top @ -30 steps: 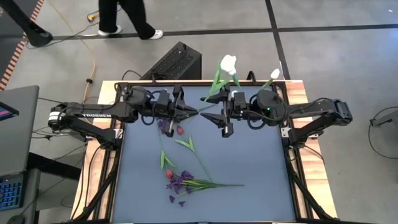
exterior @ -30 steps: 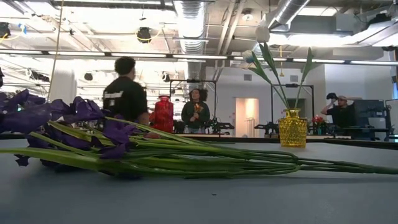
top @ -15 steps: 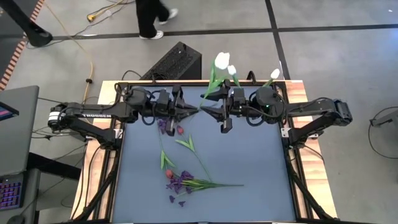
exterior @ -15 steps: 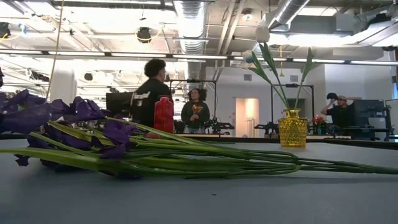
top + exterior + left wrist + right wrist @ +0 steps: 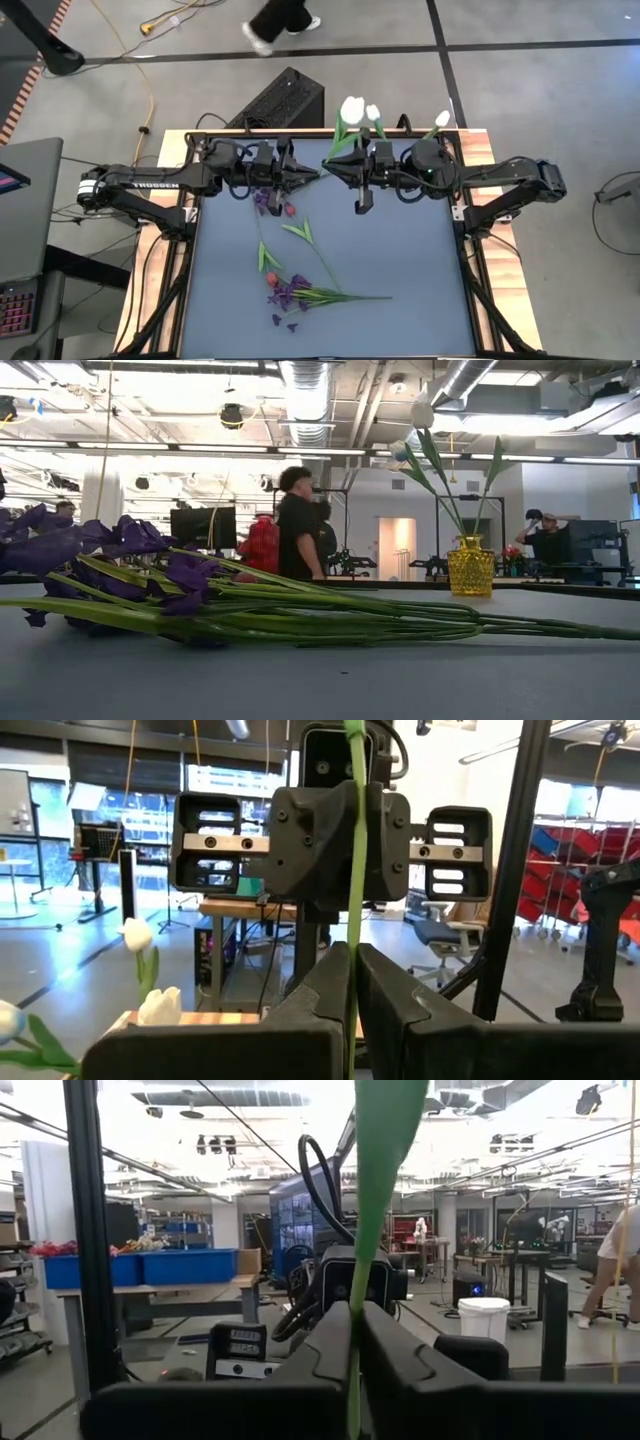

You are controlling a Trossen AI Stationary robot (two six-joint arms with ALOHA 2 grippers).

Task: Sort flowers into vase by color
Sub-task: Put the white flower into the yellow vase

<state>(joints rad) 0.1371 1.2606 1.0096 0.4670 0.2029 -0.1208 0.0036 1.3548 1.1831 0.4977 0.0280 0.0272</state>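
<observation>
A white tulip flower [image 5: 352, 108] on a long green stem is held up over the far middle of the table. My left gripper [image 5: 308, 178] and my right gripper [image 5: 335, 170] face each other tip to tip, both shut on the stem. A yellow vase [image 5: 470, 566] at the far right holds two white tulips [image 5: 423, 410], their stems standing in its mouth. Purple flowers [image 5: 295, 292] and a red bud [image 5: 271, 280] lie flat on the mat, with more purple and red heads [image 5: 265, 203] below my left gripper. My left gripper pinches the white flower's bare stem [image 5: 351, 935] between its two fingers, reaching level from the table's left and across the stem. The stem rises above the fingers, clear of the table. My right gripper pinches the same stem [image 5: 356, 1315] just below a broad leaf [image 5: 385, 1150], level from the table's right and across it. The flower stands up out of the hold, its bud leaning toward the far edge.
A red vase shape [image 5: 258, 545] shows left of centre in the low view. A person [image 5: 298, 525] walks in the room behind the table. A black box [image 5: 285, 100] sits on the floor beyond the far edge. The blue mat [image 5: 400, 260] is bare at right.
My right gripper has moved a little toward the table's left and shut on the white flower's stem next to my left gripper. The bud has swung slightly toward the left. A person has walked across behind the table.
</observation>
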